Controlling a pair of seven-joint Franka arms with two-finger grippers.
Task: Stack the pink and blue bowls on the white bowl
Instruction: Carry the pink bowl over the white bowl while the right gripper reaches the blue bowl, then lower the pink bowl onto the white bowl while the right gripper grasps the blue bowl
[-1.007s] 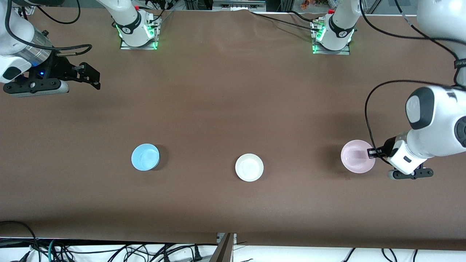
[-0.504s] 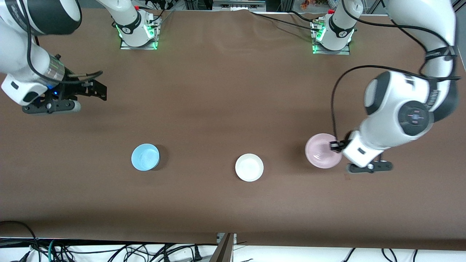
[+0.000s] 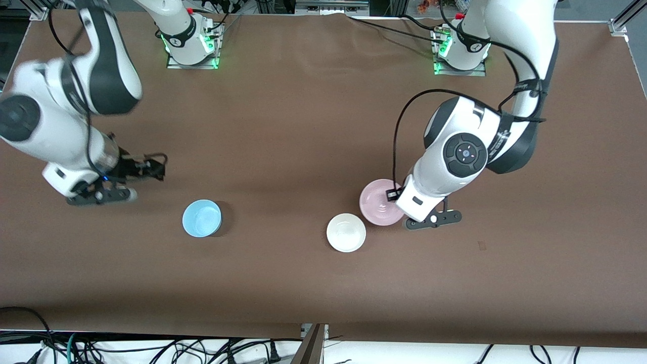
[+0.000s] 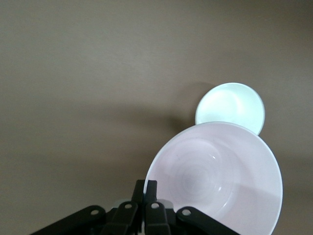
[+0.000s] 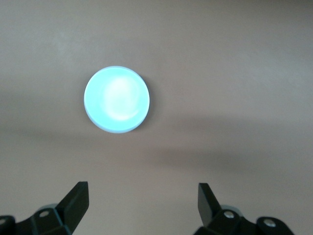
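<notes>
Left gripper [image 3: 392,194]: right of centre, pinching pink bowl [image 3: 379,208] rim, raised beside white bowl [image 3: 346,232].
Right gripper [image 3: 157,168]: frame's left, spread, empty.
Blue bowl [image 3: 201,218]: lower-left of centre, on table [image 3: 283,126].

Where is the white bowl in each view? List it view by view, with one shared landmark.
Front view: white bowl on the table, just beside the pink bowl that the left gripper carries.
Left wrist view: white bowl shows above the pink bowl's rim.
Right wrist view: not in it.
Shared landmark: the pink bowl.

Even overhead light, soft shadows
</notes>
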